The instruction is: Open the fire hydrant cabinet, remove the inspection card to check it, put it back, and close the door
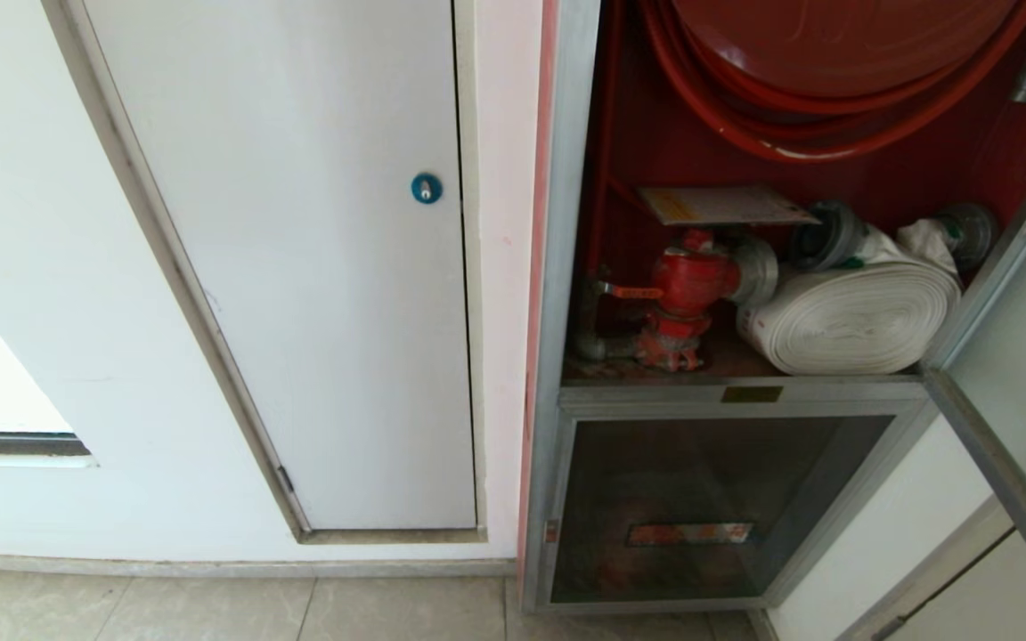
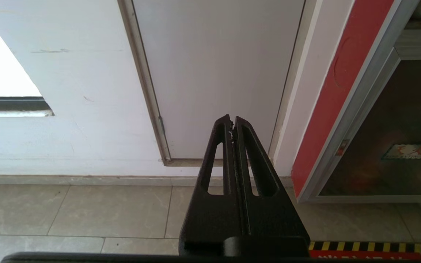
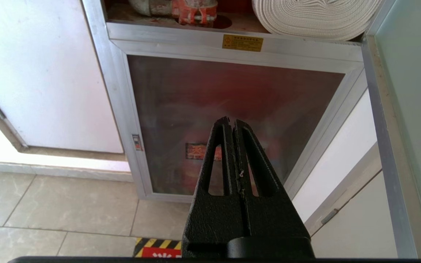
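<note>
though well above right gripper [image 3: 232,122], inspection card [image 1: 722,205]

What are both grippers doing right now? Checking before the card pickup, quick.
Left gripper: shut, holding nothing, low by the white wall panel.
Right gripper: shut, holding nothing, before the lower glass panel.

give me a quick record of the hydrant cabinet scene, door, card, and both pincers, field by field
door: swung open at the right
fire hydrant cabinet: open, red inside
inspection card: lying flat above the red valve
white rolled hose: beside the valve
left pincer: shut, empty, facing the white panel
right pincer: shut, empty, facing the lower glass panel
</note>
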You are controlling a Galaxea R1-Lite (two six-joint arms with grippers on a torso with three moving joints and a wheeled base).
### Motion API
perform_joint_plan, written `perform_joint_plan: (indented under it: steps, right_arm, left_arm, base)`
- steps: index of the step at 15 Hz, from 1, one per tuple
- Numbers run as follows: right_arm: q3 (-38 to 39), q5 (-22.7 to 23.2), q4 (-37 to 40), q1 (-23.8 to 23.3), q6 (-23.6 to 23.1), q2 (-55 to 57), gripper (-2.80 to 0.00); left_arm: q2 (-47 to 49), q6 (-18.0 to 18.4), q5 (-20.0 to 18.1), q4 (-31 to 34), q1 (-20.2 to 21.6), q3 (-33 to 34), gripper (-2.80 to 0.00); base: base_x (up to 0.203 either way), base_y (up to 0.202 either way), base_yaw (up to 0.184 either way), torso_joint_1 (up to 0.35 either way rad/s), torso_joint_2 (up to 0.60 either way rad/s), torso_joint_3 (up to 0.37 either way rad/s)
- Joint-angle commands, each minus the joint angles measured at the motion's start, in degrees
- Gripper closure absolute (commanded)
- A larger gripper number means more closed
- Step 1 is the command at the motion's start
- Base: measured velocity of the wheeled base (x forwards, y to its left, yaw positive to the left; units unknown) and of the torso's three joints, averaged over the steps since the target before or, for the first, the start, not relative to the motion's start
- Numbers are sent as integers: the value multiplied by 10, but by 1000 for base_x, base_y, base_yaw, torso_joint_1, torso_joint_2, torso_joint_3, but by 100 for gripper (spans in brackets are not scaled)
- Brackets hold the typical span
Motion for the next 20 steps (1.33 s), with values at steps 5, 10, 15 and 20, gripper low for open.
perform_joint_plan:
  steps: [5,10,15,20]
  right_arm:
    - [-1,0,2,0,2,0,0]
    - [-1,1,1,0,2,0,0]
    - [0,1,0,0,0,-1,0]
    - [0,3,0,0,-2,-1,0]
  left_arm:
    - [0,1,0,1,0,1,0]
    - [1,1,0,0,0,1,0]
    - [1,1,0,1,0,0,0]
    - [0,1,0,0,0,0,0]
  base:
    - [0,0,0,0,0,0]
    - [0,0,0,0,0,0]
    - [0,0,0,0,0,0]
    - [174,0,0,2,5,5]
